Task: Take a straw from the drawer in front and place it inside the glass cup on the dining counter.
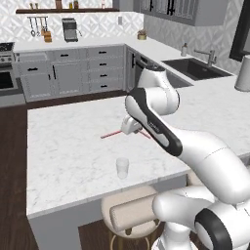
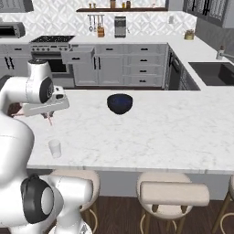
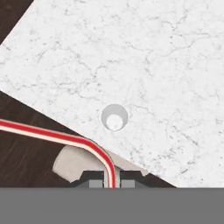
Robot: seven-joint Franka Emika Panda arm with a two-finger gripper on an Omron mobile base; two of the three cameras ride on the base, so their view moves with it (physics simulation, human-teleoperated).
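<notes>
My gripper hangs above the dining counter, shut on the thin red straw, which lies roughly level and sticks out to both sides of the hand. In the hand view the straw curves from between the fingertips of the gripper off to the left. The glass cup stands upright near the counter's front edge, below and in front of the hand; from above its open mouth shows. From the right, the gripper is above and behind the cup. The light-grey drawer stands pulled out at the wall cabinets.
A dark blue bowl sits at mid-counter, right of the hand. Padded stools line the counter's near side, one under the edge below the gripper. Stove and sink lie on the far counters.
</notes>
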